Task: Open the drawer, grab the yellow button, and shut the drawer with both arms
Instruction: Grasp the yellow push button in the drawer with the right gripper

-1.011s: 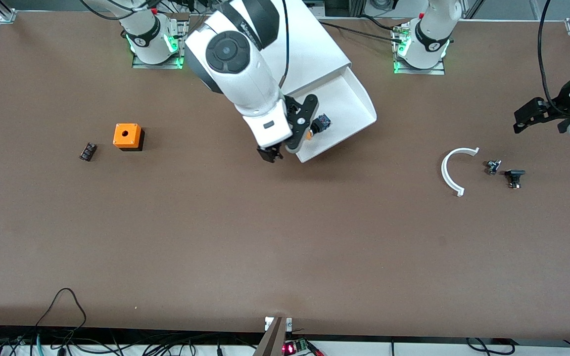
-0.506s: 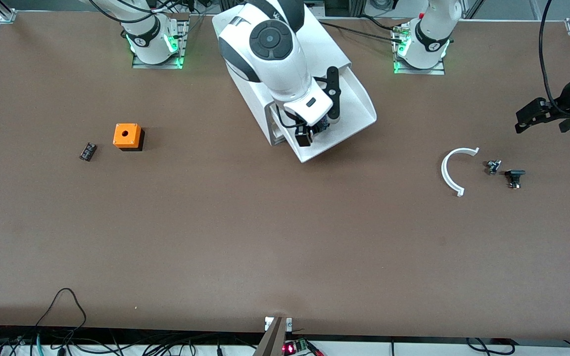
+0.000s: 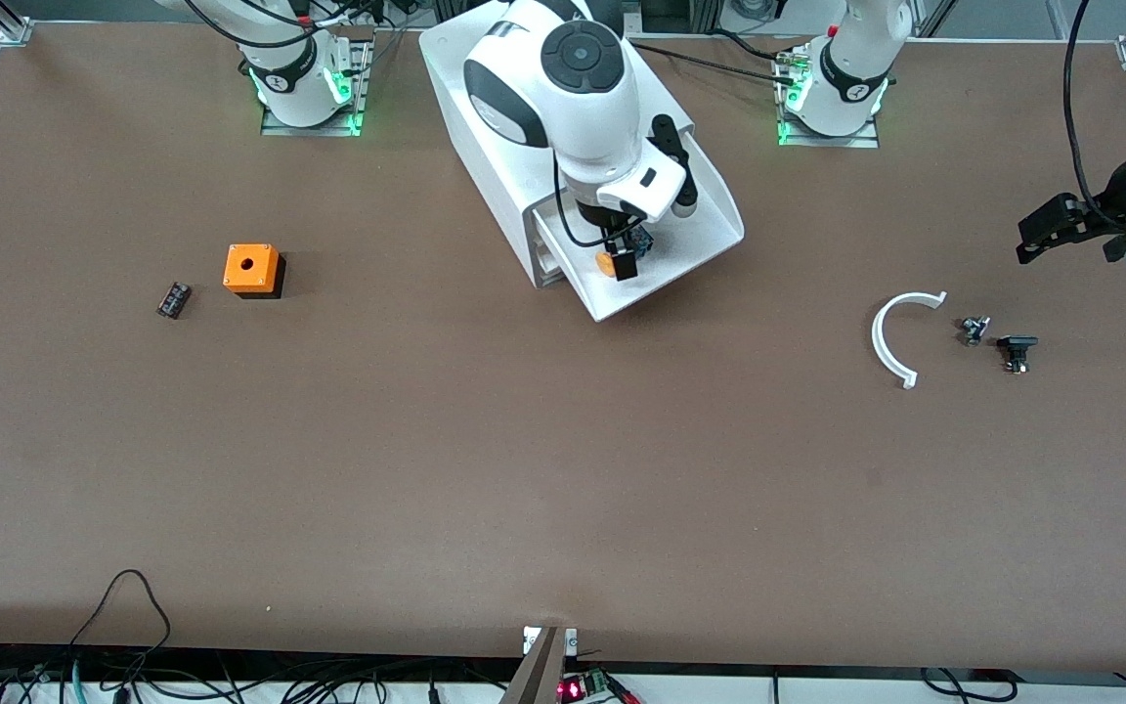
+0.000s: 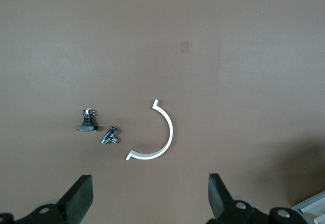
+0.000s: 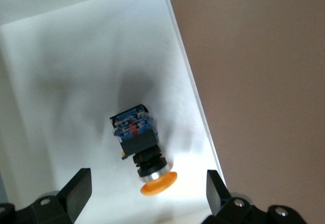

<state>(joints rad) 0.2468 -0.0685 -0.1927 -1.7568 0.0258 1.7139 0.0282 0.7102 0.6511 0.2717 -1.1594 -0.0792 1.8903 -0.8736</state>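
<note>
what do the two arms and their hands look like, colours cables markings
Both are glossy white arms with rounded joints, dark grey bands and round dark joint caps. The right hand and the left hand are black with two flat fingers. Black cables trail along each arm; the bases glow green and carry a small round marking.

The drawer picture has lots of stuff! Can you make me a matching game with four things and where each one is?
Things:
1. button
2. orange cube
3. white curved piece
4. right hand

Places:
A. on the table toward the left arm's end
B. lying in the open drawer
C. open, over the drawer
D. on the table toward the right arm's end

Pairs: 1-B, 2-D, 3-A, 4-C
</note>
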